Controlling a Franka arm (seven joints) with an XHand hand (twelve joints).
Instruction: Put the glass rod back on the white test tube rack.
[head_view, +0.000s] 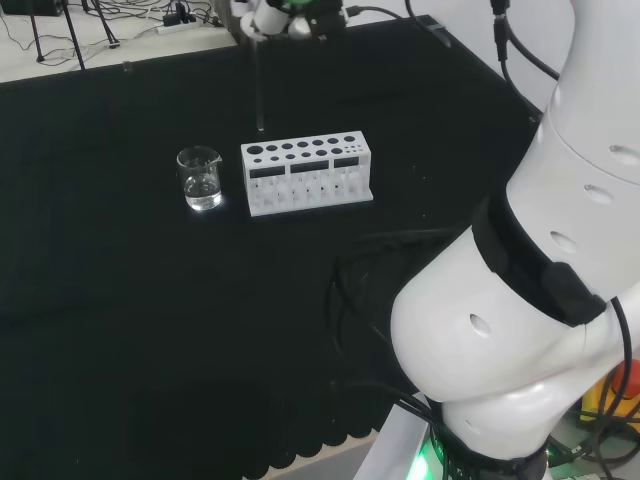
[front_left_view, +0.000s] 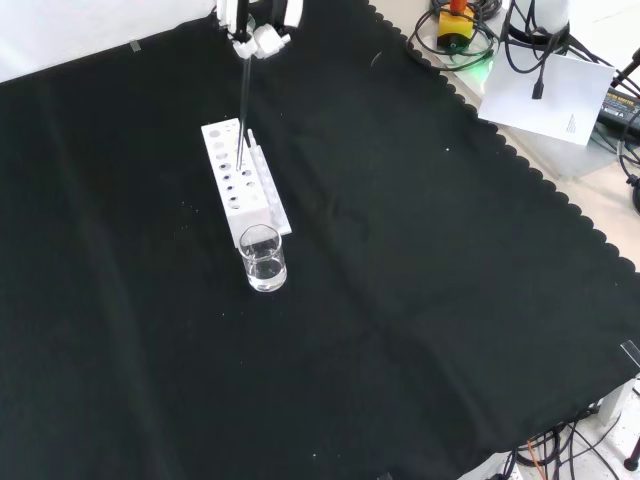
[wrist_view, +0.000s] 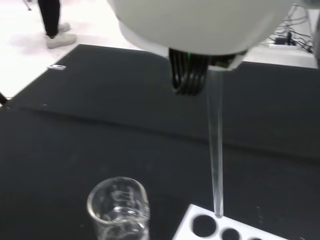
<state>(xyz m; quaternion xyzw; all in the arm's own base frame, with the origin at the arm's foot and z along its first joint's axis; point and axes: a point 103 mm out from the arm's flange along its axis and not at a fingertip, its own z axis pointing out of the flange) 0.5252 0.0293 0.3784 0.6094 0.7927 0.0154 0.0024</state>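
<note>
Glass rod (wrist_view: 216, 165) above rack (head_view: 306, 172) | beaker (head_view: 200, 178) apparently holds liquid

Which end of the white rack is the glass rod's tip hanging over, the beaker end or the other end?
The beaker end: the glass rod hangs upright with its tip by the big holes of the rack.

Lighting: even, bright overhead | Shadows: faint on black cloth (front_left_view: 420, 300) | Glare: highlights on beaker (head_view: 200, 178) and arm links (head_view: 520, 330) | Blur: hand (wrist_view: 200, 25) out of focus in wrist view
</note>
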